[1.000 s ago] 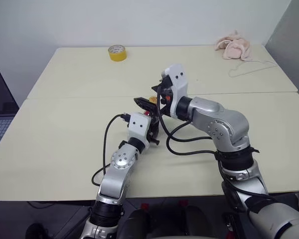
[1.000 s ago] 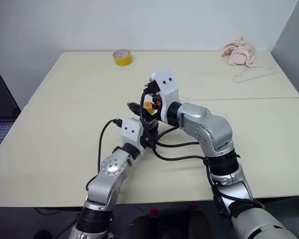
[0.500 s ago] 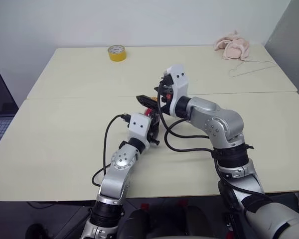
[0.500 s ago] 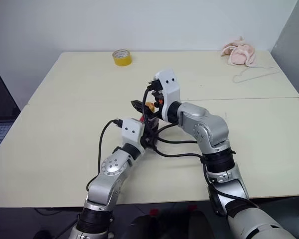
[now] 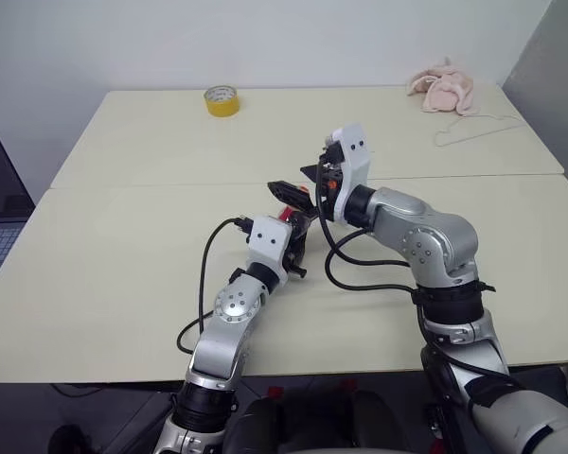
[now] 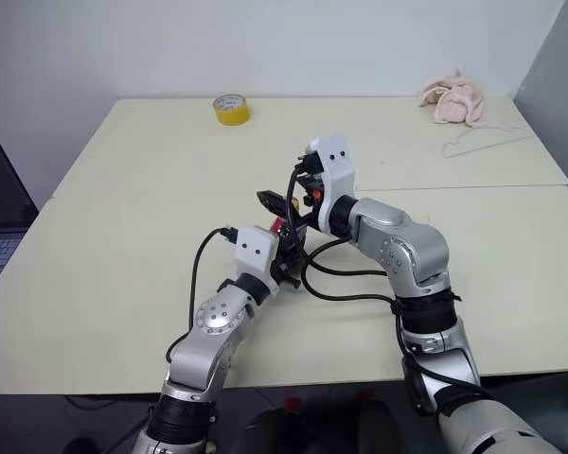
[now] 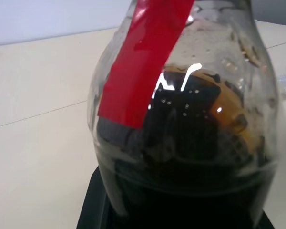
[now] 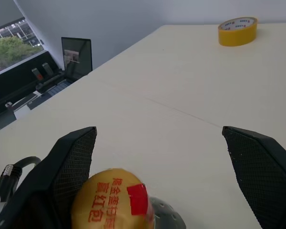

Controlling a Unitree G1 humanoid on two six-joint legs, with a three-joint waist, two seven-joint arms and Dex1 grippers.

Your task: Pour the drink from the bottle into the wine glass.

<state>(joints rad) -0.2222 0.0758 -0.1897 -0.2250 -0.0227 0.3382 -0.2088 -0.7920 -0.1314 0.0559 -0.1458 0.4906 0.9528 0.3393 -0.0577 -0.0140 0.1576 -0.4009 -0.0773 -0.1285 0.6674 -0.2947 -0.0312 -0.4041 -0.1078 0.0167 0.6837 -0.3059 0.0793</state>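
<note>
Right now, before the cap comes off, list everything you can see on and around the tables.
bottle: one, clear plastic with red label, at the table's middle, held by the left gripper
drink: dark brown, in the bottle's lower body
cap: one, yellow with red print, on the bottle, between the right gripper's fingers
tape roll: one, yellow, far left of the rear table
cloth: one, pink, far right of the rear table
laptop: one, dark, off the left edge
tables: two, cream, butted together
left gripper: shut on the bottle
right gripper: open, either side of the cap
</note>
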